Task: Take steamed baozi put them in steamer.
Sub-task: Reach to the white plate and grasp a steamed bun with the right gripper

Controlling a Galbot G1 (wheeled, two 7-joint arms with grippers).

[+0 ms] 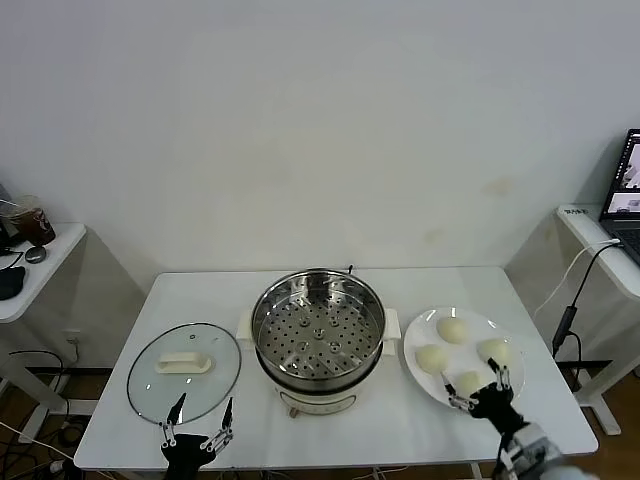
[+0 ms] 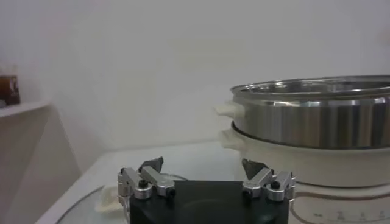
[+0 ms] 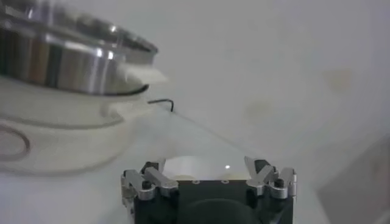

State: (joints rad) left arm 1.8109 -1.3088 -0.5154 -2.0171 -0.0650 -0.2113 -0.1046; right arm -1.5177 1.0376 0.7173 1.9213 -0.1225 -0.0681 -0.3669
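Observation:
The steel steamer (image 1: 318, 335), with its perforated tray, stands mid-table on a white base. It holds no buns. Four cream baozi lie on a white plate (image 1: 424, 330) to its right: one at the back (image 1: 452, 329), one on the right (image 1: 494, 350), one on the left (image 1: 430, 358) and one at the front (image 1: 466, 383). My right gripper (image 1: 477, 387) is open at the plate's front edge, a finger on either side of the front baozi. That baozi (image 3: 195, 168) shows between the open jaws of the right gripper (image 3: 204, 167), with the steamer (image 3: 67, 55) farther off. My left gripper (image 1: 198, 418) is open and empty.
A round glass lid (image 1: 184, 370) with a white handle lies left of the steamer, and the left gripper (image 2: 204, 167) sits at its front edge, facing the back wall. Side tables stand at far left and far right, with a laptop (image 1: 625, 195) on the right one.

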